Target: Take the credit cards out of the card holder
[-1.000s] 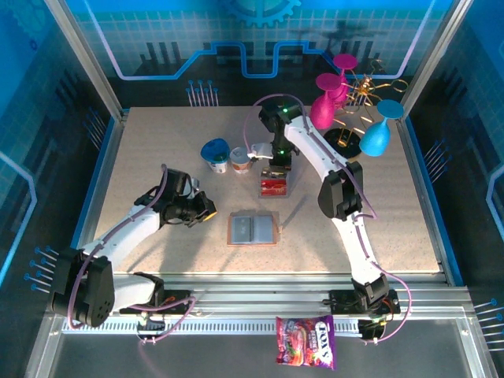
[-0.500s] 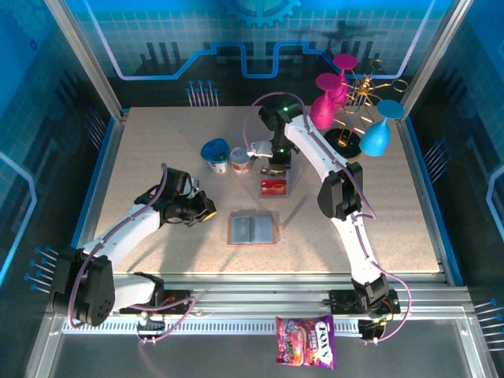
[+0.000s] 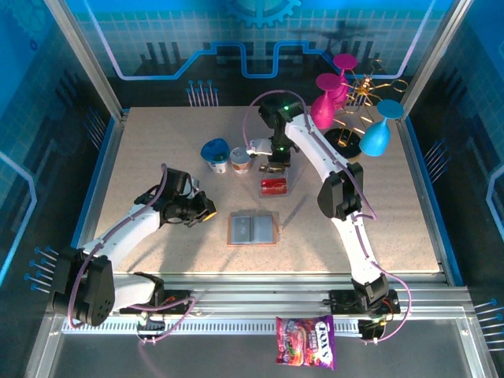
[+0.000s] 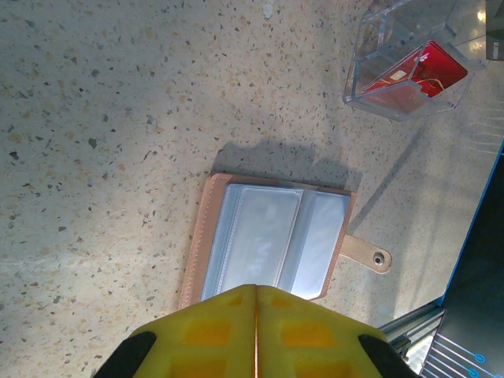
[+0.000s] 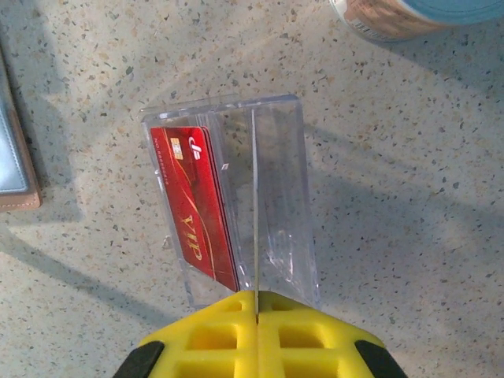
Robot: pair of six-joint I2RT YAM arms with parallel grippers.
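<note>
At centre-left of the top view the left gripper [image 3: 206,211] is held with fingers pressed together, empty. Right of it the card holder [image 3: 253,228] lies open, its pale pockets apparently empty. A red credit card [image 5: 193,205] is lodged in the clear stand [image 5: 276,197] (others cannot be made out). The right gripper [image 3: 274,167] is closed on a thin card, so little seems left.

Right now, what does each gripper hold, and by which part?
The left holds nothing; the right, a card by its edge. The left gripper is shut empty above the card holder; the right gripper, shut on the card over the clear box.
</note>
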